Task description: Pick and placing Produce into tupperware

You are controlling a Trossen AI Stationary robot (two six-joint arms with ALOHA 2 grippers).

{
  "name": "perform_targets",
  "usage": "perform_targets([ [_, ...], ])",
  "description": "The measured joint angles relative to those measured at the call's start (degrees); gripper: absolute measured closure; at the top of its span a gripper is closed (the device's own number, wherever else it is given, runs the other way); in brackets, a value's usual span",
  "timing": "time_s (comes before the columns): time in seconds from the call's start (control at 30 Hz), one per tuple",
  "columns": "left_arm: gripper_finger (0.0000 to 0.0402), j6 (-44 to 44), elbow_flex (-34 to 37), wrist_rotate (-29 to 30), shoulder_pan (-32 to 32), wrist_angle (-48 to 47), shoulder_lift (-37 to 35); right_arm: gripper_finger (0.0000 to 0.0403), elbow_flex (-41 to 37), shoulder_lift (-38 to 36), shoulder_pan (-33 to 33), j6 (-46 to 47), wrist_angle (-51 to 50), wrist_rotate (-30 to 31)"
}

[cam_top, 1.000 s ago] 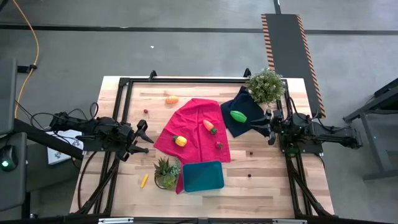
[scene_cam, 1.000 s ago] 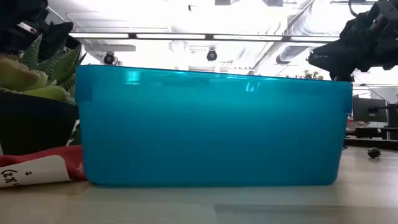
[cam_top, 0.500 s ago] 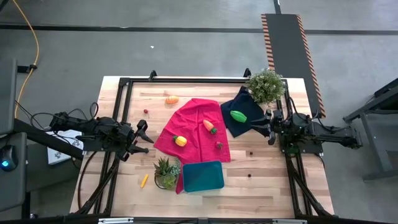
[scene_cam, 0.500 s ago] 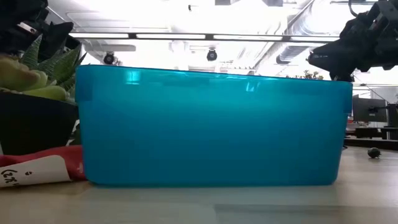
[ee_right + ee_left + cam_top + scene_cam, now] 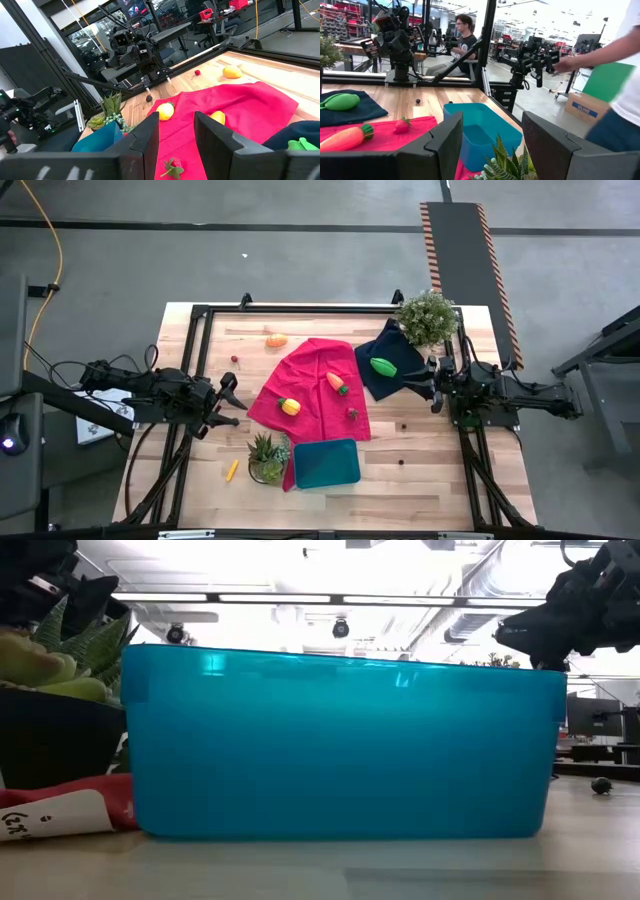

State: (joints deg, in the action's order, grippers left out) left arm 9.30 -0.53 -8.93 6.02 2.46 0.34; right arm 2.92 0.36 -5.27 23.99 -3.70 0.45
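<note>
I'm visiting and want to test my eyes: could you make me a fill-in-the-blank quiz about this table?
1. The carrot lies on the ____ cloth.
2. The green oval lies on the ____ cloth.
3. The tupperware holds ____ produce.
4. Both grippers, left and right, hold ____.

Missing words: red; navy; no; nothing

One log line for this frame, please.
left gripper: open, empty, left edge | right gripper: open, empty, right edge | tupperware: empty | carrot: on red cloth
</note>
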Motion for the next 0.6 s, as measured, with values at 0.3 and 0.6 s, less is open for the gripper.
perform_targets([
  [0.3,0.0208,4.3,0.01,1.05,0.0,0.61,0.01,0.0289,0.0,-0.01,-0.01,0.0,0.01,0.0],
  [0.6,0.0208,6.01,0.02,1.05,0.0,0.48,0.01,0.0289,0.0,0.0,0.0,0.31,0.02,0.0],
])
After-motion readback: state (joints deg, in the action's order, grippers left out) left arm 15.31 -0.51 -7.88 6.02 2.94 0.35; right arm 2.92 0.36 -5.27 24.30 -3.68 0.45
